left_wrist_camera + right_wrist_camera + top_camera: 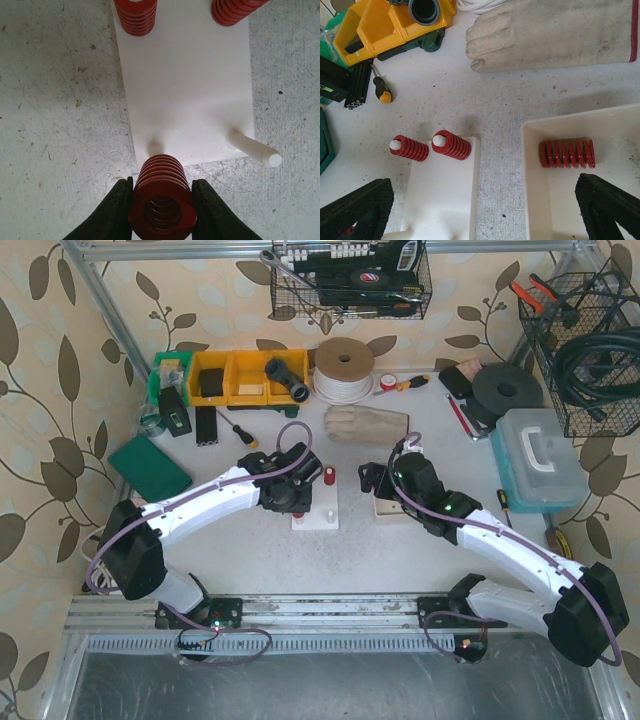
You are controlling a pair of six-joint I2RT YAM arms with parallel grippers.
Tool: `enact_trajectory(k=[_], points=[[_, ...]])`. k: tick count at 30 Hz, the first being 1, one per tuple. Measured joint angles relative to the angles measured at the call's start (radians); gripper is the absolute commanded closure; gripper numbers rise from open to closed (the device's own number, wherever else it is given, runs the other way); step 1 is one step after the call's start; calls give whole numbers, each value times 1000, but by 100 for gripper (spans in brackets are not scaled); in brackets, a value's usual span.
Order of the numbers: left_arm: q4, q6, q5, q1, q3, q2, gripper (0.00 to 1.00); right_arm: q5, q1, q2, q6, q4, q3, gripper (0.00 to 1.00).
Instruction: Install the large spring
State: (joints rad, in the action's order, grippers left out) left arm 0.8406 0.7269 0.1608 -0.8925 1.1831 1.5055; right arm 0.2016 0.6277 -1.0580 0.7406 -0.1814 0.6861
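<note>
Left gripper [161,187] clenched on the large spring [162,172], at the near edge of the base plate [190,90]. The peg [155,147] shows only its base beyond the coils, so the spring is probably threaded but not seated.

Risks: coils bind on the peg, the plate slides under push, or an early release leaves the spring perched.

Farther off, right gripper [482,210] spread wide, holding nothing, over the tray [532,145].

grey speckled table [340,560] bears white peg plate [445,200], tray [527,170], glove [555,32], screwdriver [381,90].

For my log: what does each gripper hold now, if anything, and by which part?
The left gripper clamps a spring by its sides, near one end. The right gripper is open, holding nothing.
</note>
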Motion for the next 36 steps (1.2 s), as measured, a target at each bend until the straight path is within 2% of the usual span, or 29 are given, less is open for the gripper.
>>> enact_trajectory(k=[22, 36], points=[[-73, 3, -9, 0, -63, 39, 100, -14, 0, 0, 0, 22, -10, 2], [-192, 11, -13, -6, -151, 39, 100, -22, 0, -5, 0, 24, -10, 2]])
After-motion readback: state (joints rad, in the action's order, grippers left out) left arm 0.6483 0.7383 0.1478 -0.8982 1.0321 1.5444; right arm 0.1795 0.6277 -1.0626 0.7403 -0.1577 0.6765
